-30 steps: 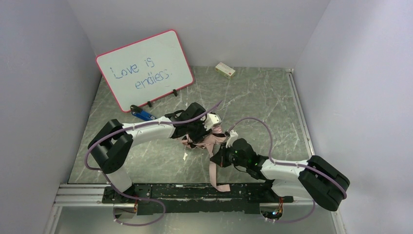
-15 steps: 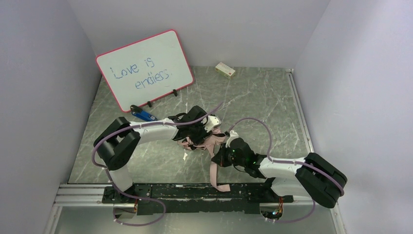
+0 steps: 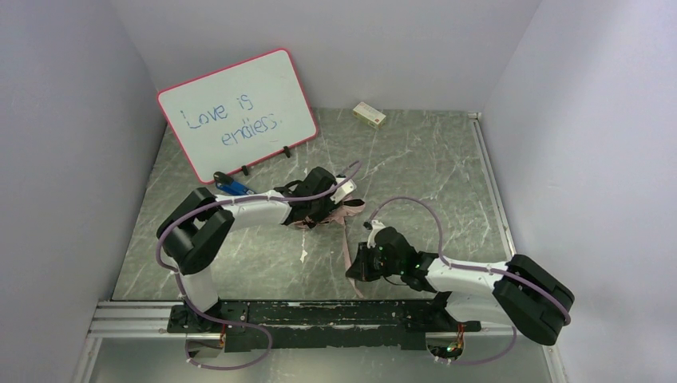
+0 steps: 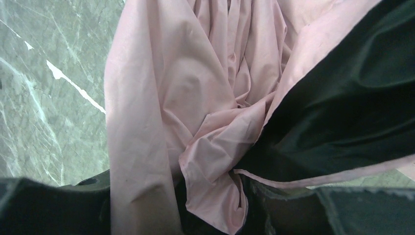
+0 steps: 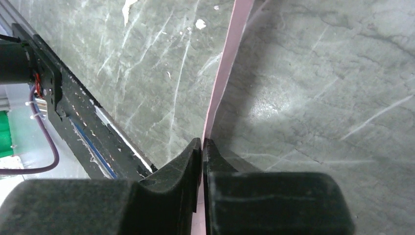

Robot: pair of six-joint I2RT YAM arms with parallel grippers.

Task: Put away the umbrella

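**Umbrella [image 3: 342, 214] held at the middle of the desk [image 3: 431, 159]**

My left gripper [image 4: 210, 210] is clenched on a bunch of the canopy [image 4: 195, 98]. The cloth is pale pink, with the black lining folded beside it, and it sits around the middle of the desk. The pink strap [image 5: 230, 58] trails from it toward the near edge. My right gripper [image 5: 202, 147] pinches the strap there, fingers almost together with the strap between them. A whiteboard [image 3: 239, 112] leans at the far left corner.
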